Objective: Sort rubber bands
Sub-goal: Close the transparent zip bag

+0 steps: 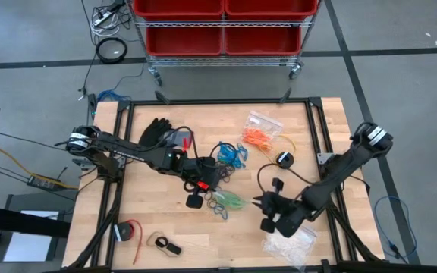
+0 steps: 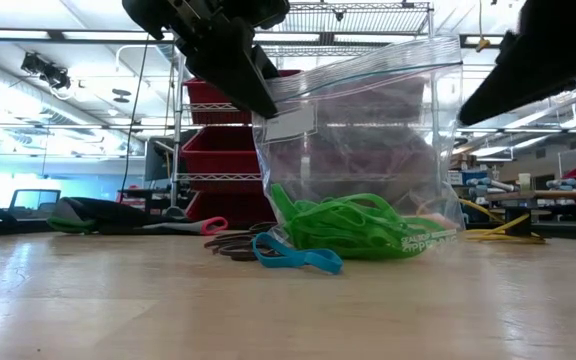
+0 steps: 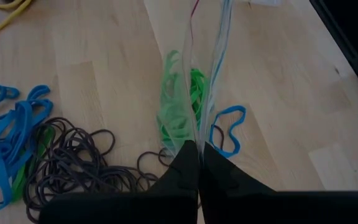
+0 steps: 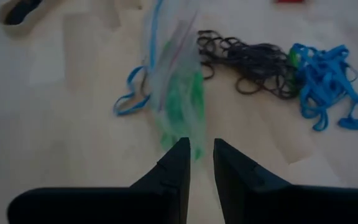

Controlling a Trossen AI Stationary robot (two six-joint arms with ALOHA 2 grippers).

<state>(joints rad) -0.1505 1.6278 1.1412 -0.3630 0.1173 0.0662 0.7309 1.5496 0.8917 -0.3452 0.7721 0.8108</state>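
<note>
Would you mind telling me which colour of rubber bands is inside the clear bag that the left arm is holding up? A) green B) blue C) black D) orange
A: the low view shows the green rubber bands heaped at the bottom of the clear bag, which the left gripper pinches at its top edge with shut jaws; one blue band and the black bands lie outside it on the table.

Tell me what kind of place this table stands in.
Probably a robotics lab or workshop: a wire rack on wheels holding red bins, loose cables on the grey floor, and open-plan workbenches with monitors behind the table.
</note>
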